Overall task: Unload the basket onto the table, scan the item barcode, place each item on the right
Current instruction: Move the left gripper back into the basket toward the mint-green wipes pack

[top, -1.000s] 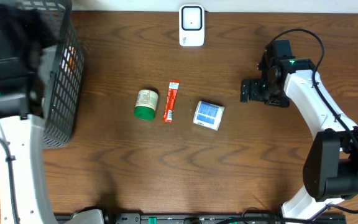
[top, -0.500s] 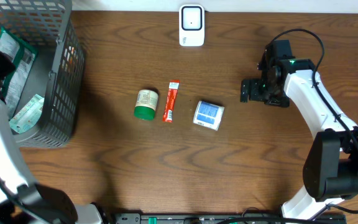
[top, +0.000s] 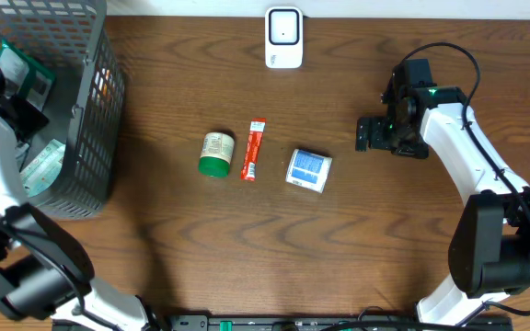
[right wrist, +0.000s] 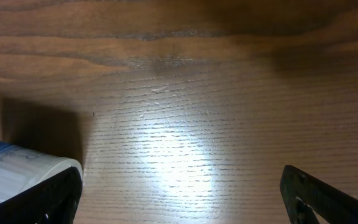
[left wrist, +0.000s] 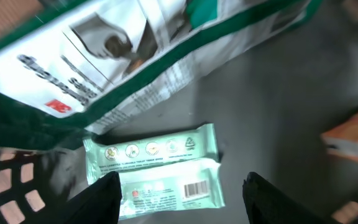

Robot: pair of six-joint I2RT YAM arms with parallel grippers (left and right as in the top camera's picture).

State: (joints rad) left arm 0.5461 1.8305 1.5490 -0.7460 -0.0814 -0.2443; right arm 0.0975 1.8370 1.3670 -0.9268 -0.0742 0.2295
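Left wrist view: left gripper (left wrist: 182, 186) hangs half-open, empty, over mint packet (left wrist: 157, 168) in basket (top: 99, 110); right gripper (right wrist: 179, 186) gapes empty near blue-white tub (top: 309, 170) at table (top: 385, 257) centre, likely light, rigid; pinch its long sides.

1. Surface (top: 385, 239): brown wood grain, smooth, slight sheen under light.
2. Basket (top: 99, 110): dark grey mesh, matt, looks plastic.
3. Mint-green packet (left wrist: 154, 171): thin plastic film, glossy, crinkled.
4. White-green pouch (left wrist: 135, 56): shiny film.
5. Scanner (top: 283, 38): white smooth plastic.

The orange packet (left wrist: 351, 134) is blurred, and the blue-white tub (right wrist: 12, 174) is cut off by the left edge.
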